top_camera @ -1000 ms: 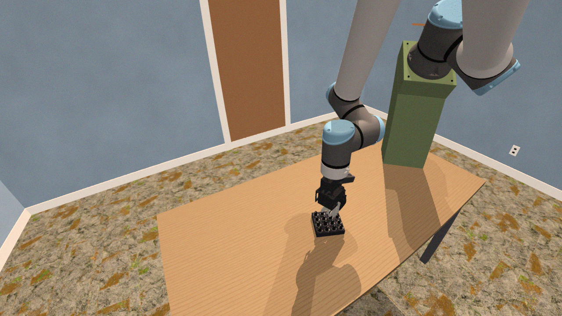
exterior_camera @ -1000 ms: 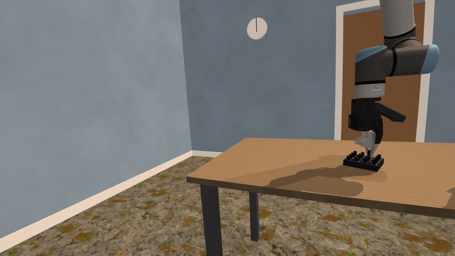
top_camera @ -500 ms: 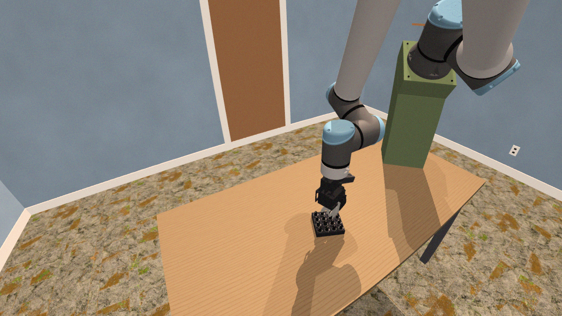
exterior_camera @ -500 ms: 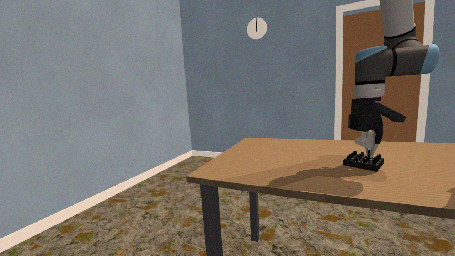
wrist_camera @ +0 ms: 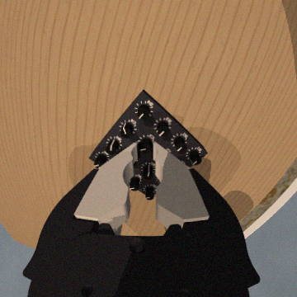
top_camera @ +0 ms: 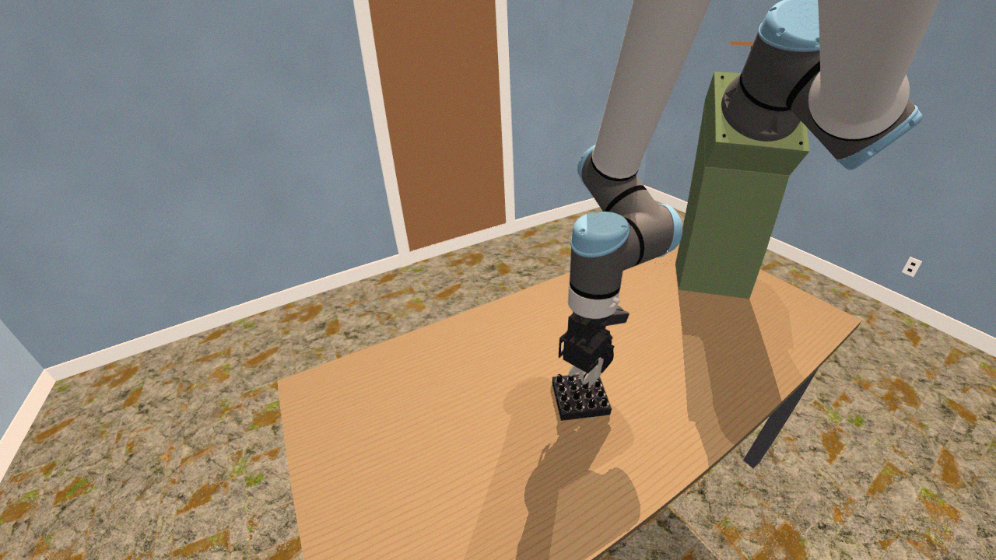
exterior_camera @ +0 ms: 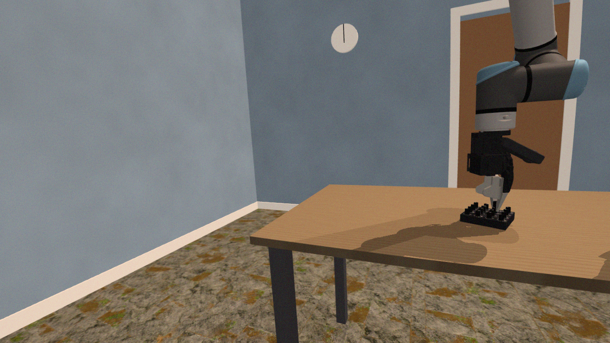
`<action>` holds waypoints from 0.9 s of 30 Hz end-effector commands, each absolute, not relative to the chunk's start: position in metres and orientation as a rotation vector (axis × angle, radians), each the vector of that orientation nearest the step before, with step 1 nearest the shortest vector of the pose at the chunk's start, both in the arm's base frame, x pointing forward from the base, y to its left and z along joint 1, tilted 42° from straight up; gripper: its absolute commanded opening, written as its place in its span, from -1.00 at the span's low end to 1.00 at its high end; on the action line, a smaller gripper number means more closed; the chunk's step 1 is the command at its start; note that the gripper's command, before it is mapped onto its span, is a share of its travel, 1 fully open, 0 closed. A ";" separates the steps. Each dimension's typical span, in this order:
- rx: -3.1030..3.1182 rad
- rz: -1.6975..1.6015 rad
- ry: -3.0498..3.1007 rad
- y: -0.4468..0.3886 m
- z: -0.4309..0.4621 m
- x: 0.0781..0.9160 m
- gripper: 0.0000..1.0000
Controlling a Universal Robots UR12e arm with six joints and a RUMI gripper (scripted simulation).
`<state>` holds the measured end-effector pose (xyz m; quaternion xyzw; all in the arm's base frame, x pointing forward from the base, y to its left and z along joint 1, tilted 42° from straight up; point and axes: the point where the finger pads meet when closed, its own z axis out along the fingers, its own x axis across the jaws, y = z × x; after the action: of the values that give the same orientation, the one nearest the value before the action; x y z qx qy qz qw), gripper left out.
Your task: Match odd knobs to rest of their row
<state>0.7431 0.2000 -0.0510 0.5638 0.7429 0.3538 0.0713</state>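
Your end effector (top_camera: 589, 381) (exterior_camera: 496, 207) (wrist_camera: 145, 143) is nearly closed, gripping a black upright knob (wrist_camera: 144, 151); judging by this, turning is underway: rotate to its row's mark, then release.

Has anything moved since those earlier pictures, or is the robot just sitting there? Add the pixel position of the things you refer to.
Nothing visibly changed. The gripper (top_camera: 584, 382) (exterior_camera: 496, 208) (wrist_camera: 145, 143) stayed closed around one knob (exterior_camera: 494, 204) (wrist_camera: 145, 155), and the box (top_camera: 584, 415) (exterior_camera: 482, 220) (wrist_camera: 143, 96) stayed put. Any slight turn of that knob is too small to tell.
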 end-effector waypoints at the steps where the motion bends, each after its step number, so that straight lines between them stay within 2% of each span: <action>1: 1.695 1.064 2.233 0.200 -0.051 0.743 -0.92; 27: 1.822 1.085 2.169 0.200 -0.050 0.743 -0.92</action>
<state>0.7430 0.2003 -0.0509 0.5900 0.7223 0.3561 0.0585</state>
